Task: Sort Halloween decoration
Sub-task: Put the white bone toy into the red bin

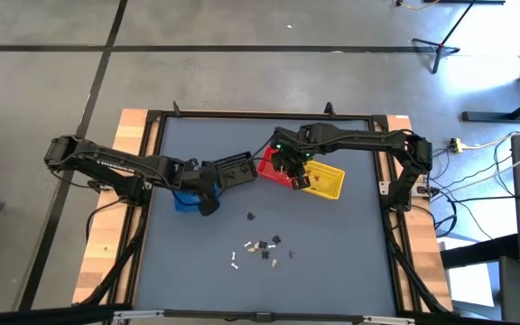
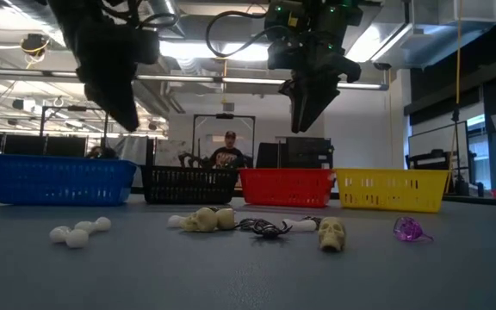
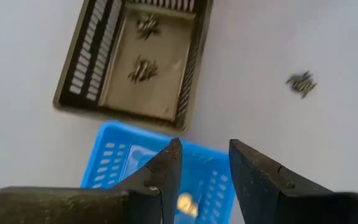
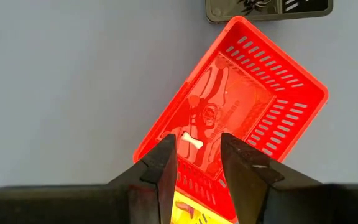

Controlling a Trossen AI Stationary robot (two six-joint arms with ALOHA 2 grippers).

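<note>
My left gripper (image 1: 208, 196) (image 3: 204, 163) hangs open and empty above the blue basket (image 3: 135, 158), which holds a yellowish trinket (image 3: 187, 203). My right gripper (image 1: 293, 173) (image 4: 199, 152) hangs open and empty above the red basket (image 4: 241, 99), where a white bone (image 4: 193, 142) lies. The black basket (image 3: 135, 56) holds dark spiders (image 3: 143, 70). Loose trinkets (image 1: 262, 247) lie on the table nearer the front: white bones (image 2: 77, 233), skulls (image 2: 331, 233), a black spider (image 2: 265, 228), a purple piece (image 2: 410, 229).
The baskets stand in a row across the table's middle: blue (image 1: 186, 200), black (image 1: 235, 171), red (image 1: 273, 165), yellow (image 1: 325, 181). One dark trinket (image 1: 251, 217) lies apart between the baskets and the pile. A person (image 2: 228, 153) shows in the room behind the table.
</note>
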